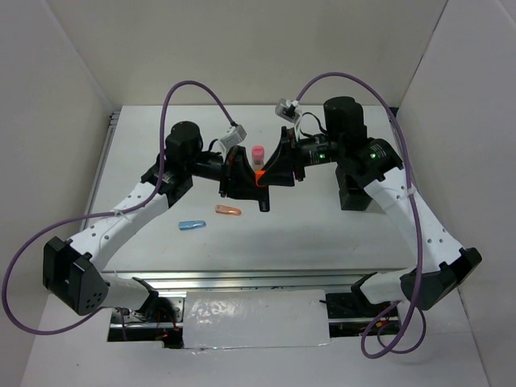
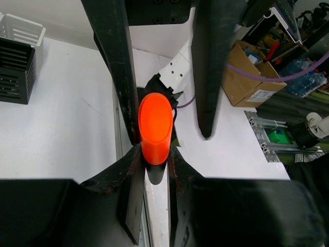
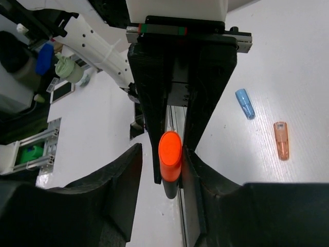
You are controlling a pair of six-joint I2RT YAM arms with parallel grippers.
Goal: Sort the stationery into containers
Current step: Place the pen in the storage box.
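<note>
Top view, left to right: blue cap [image 1: 192, 225] and orange cap [image 1: 228, 210] lie loose on the counter [image 1: 322, 242], near each other but not touching, just in front of the left end effector [image 1: 234, 173]. Both end effectors meet nose to nose mid-counter with the orange highlighter [image 1: 260, 179] between them. The pink-capped cylinder [image 1: 258, 151] stands upright just behind, and the right end effector [image 1: 278, 165] comes in from the right. The top view can't resolve either grip. The left wrist view does: the left end effector is clenched on the highlighter's black barrel, orange end toward the camera. The right end effector's fingers straddle that orange end, one finger touching it and the other clear with a visible gap, so it is released, not clamping. The right wrist view reads the same from the other side: left fingers pinched tight on the highlighter, right fingers standing wider around it. Only the left wrist view shows the containers clearly: black mesh cup [image 2: 15, 69] at far left on the counter, white tray [image 2: 23, 28] right behind it; touching or just apart, can't tell. Only the right wrist view shows the two loose caps close up, lying flat to the right of the grip. The pink-capped cylinder appears in the top view alone.
</note>
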